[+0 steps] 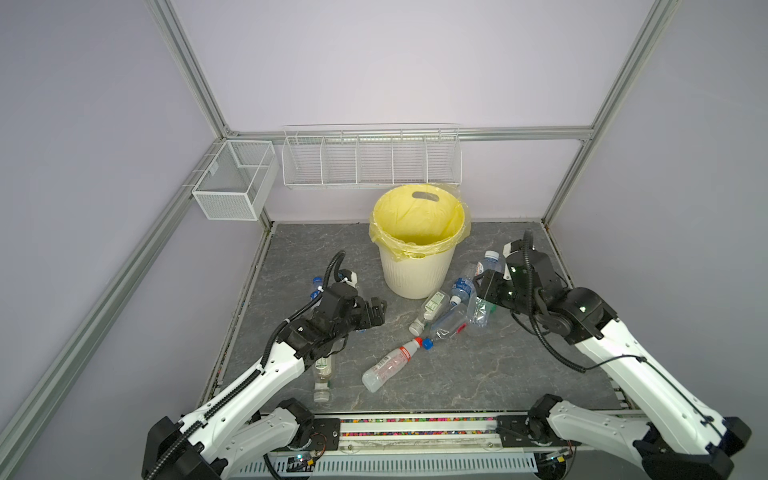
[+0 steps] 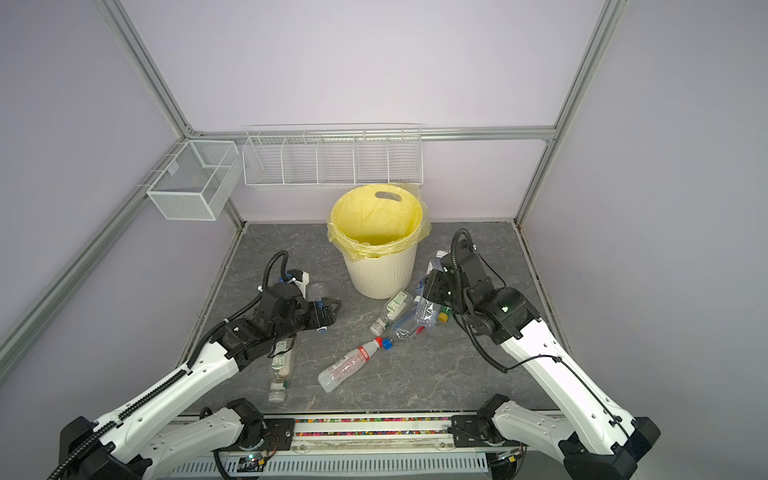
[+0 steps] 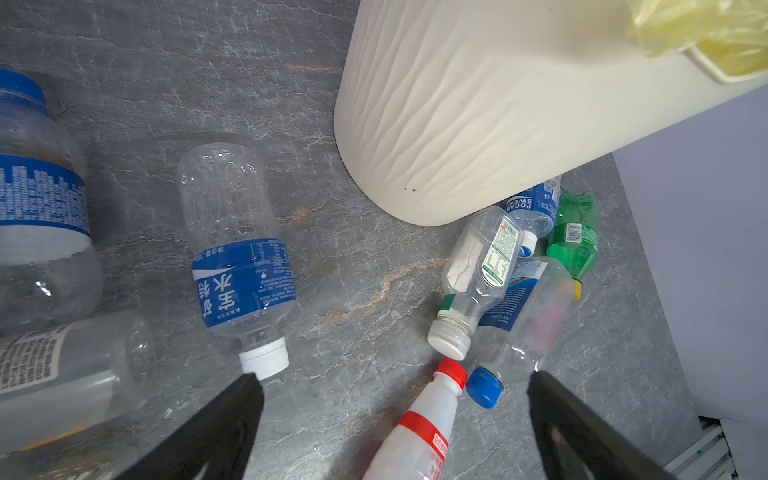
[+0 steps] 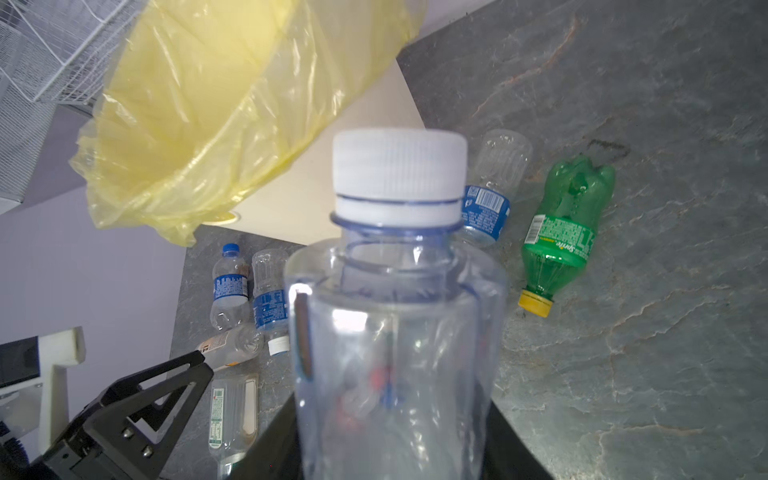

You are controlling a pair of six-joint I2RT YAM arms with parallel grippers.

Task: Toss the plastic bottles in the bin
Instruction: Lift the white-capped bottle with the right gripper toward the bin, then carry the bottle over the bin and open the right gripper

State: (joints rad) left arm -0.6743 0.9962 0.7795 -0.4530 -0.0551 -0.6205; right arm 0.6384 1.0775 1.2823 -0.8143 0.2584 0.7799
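My right gripper [image 1: 484,286] clamped a white-capped bottle [image 1: 491,261] right of centre in a top view, beside the bin [image 1: 415,274]; my left gripper [image 1: 376,312] hung spread, empty. Swung too low, I feared, that bottle could knock the bin over

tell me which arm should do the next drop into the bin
Right. The right gripper is shut on a clear white-capped bottle beside the bin; the left gripper is open and empty.
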